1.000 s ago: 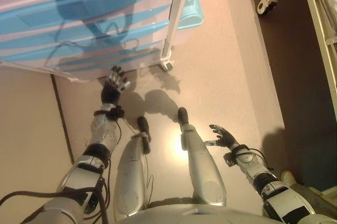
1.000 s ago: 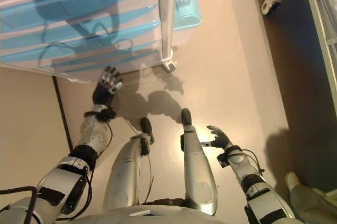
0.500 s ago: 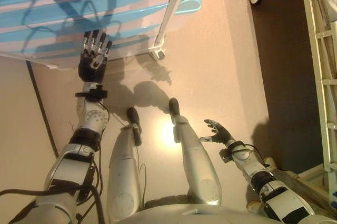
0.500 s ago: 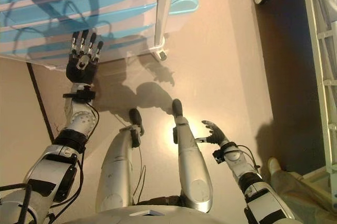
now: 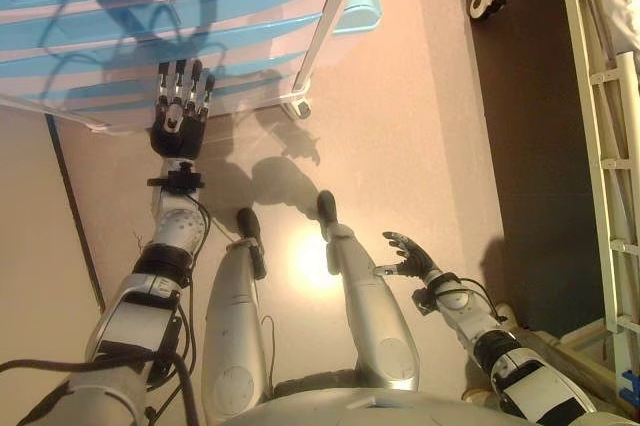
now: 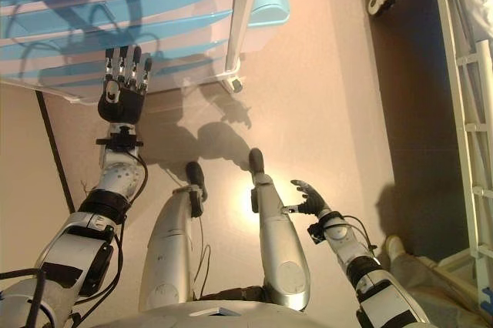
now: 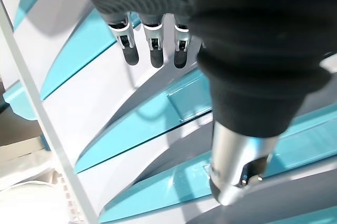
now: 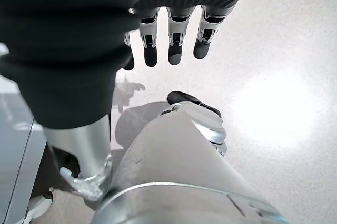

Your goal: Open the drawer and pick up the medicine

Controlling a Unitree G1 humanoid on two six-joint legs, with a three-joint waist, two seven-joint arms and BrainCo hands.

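The drawer unit (image 5: 150,16), its drawers all closed, sits at ten o'clock, and the left hand (image 5: 180,111) reaches toward its lowest fronts with fingers spread, gripping nothing. No medicine shows, presumably shut inside, so the opening step is just starting; next the fingers must hook a drawer lip. At four o'clock the right hand (image 5: 410,258) hangs loosely open and idle.

Bare floor (image 5: 400,126) lies open before the drawer unit (image 5: 150,36); a white wheeled leg (image 5: 325,31) crosses its right corner.
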